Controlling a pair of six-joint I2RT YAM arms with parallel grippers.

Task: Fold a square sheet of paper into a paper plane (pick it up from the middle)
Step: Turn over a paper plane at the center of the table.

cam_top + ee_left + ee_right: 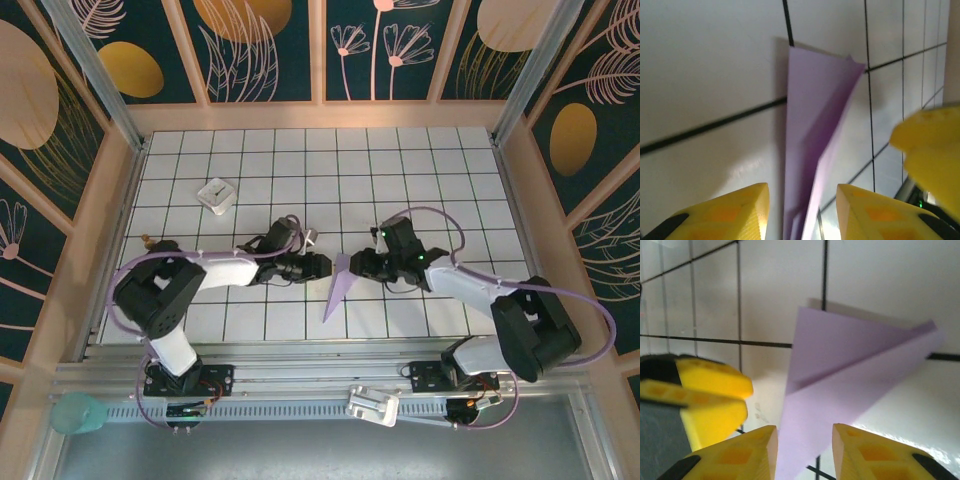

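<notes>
From the near edge, where both arm bases are bolted, we look out over a white tiled table (420, 170). The arms reach inward and meet just ahead at the centre. Between them the paper plane (334, 290) rests on the tiles. It is a slim lavender dart, with its point towards us and its wider tail up between the fingers.

The left gripper (801, 200) has its yellow fingers partway apart. The paper runs through the gap with clear space on each side, so nothing is pinched. The right gripper (805, 440) stands the same way on the opposite side, close to its partner.

We judge the folding still under way. To finish it well, each arm should stay at the paper, then close on it to go on folding, level and slow. That way no finger snags the raised flap or knocks the other gripper.

Farther off to the left sits a small white block (216, 195), well clear of the plane.
</notes>
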